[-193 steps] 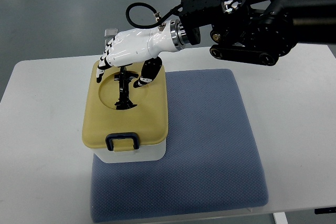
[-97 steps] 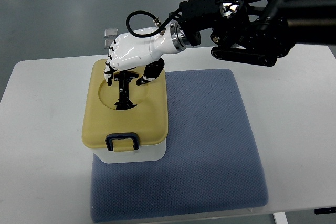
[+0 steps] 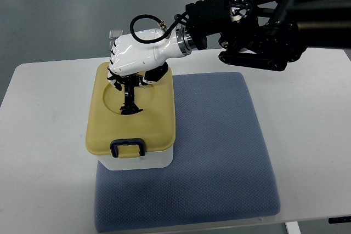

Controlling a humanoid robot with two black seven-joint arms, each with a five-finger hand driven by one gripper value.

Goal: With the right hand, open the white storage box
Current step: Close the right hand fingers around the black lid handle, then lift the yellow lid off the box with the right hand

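1. Your right hand (image 3: pixel 131 58) has closed since a second ago: fingers that were spread over the lid's far edge are now curled together around the top of the black handle (image 3: pixel 129 94) in the lid's round recess. Looks clamped on it, though the contact itself is hidden under the palm.
2. The white storage box (image 3: pixel 131 121) sits at the far left corner of the blue mat (image 3: pixel 219 152), toward the desk's (image 3: pixel 44 152) left half. Its yellow lid (image 3: pixel 151 119) is flat and seated, no gap showing, so nothing is open yet.
3. My read: reach is over, grasp is made, next is the lift.
4. The black front latch (image 3: pixel 127 147) on the lid's near edge looks flipped up. Can't tell if it locks the lid; if it does, pulling may drag the whole box.
5. Room: the mat is bare to the right of the box, and the desk is bare to the left and near side. Plenty of space to set the lid down.
6. The box's far edge is close to the desk's far edge, so avoid pushing it away from you.
7. Left hand is not in view.
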